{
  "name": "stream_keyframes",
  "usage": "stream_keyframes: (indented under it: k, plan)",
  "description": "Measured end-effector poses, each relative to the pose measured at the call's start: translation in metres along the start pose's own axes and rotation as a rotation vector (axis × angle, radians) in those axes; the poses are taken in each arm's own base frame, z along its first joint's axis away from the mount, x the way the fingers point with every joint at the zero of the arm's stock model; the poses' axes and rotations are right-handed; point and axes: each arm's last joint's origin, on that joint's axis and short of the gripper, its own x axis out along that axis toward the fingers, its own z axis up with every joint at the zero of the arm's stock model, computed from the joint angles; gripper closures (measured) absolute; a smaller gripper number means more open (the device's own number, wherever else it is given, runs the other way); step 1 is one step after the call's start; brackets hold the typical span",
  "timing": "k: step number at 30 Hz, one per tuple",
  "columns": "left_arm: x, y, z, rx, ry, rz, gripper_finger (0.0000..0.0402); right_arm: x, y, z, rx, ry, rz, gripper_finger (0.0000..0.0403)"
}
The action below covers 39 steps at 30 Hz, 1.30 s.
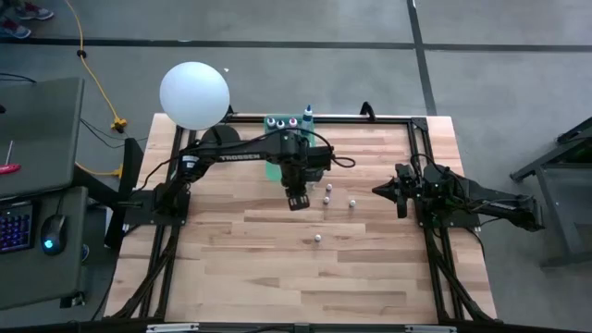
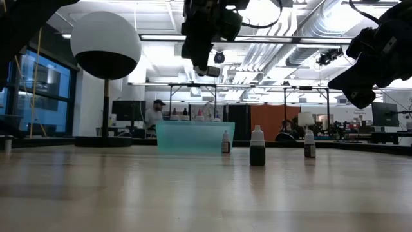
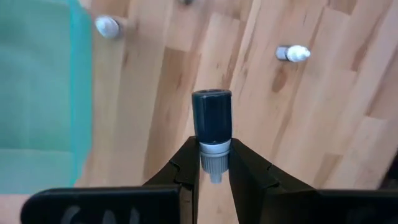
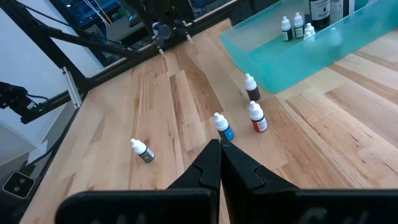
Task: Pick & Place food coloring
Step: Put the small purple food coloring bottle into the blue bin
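Task is partway through. A few food coloring bottles [image 4: 297, 25] already stand in the green tray [image 1: 275, 148], at upper centre of the high view; the exact count is hard to tell. Four loose bottles [image 4: 224, 127] are still on the table [image 1: 370, 277], so several picks are left.

The left gripper [image 3: 214, 163] is clamped on a dark-bodied bottle [image 3: 212, 118], fingers pinching the white cap end, dark body sticking out past the tips. In the high view this gripper [image 1: 296, 196] sits at frame centre, just below the tray. In the low view it [image 2: 207, 67] hangs high above the tabletop at upper centre, so the bottle is lifted clear of the wood. In the left wrist view the tray edge [image 3: 79, 93] fills the left side of the frame, beside the held bottle, not under it. Judgement: this bottle is picked and carried, not yet released; the drop into the tray is still to do.

The right gripper [image 4: 219, 163] is fully closed and empty, parked at centre right of the high view [image 1: 388, 190]. The loose bottles lie between the two grippers, the nearest one close ahead of its fingertips in the right wrist view.
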Motion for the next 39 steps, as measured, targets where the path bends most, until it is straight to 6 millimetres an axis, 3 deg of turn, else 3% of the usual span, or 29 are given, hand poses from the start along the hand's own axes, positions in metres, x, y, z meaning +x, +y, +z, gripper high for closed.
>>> stream_keyframes:
  k: [11, 25, 34, 39]
  plan:
    - [-0.002, 0.012, -0.006, 0.077, 0.062, 0.176, 0.035, 0.0, 0.0, 0.0, 0.001, 0.0, 0.0, 0.0402]
    - [-0.015, 0.087, -0.006, -0.119, 0.072, 0.135, 0.0351, 0.0, 0.0, 0.0, 0.001, 0.0, 0.0, 0.0402]
    - [-0.02, 0.114, -0.002, -0.358, -0.002, -0.085, 0.0351, 0.0, 0.0, 0.0, 0.0, 0.0, 0.0, 0.0402]
    - [-0.021, 0.122, 0.006, -0.473, -0.038, -0.487, 0.0351, 0.0, 0.0, 0.0, 0.001, 0.0, 0.0, 0.0402]
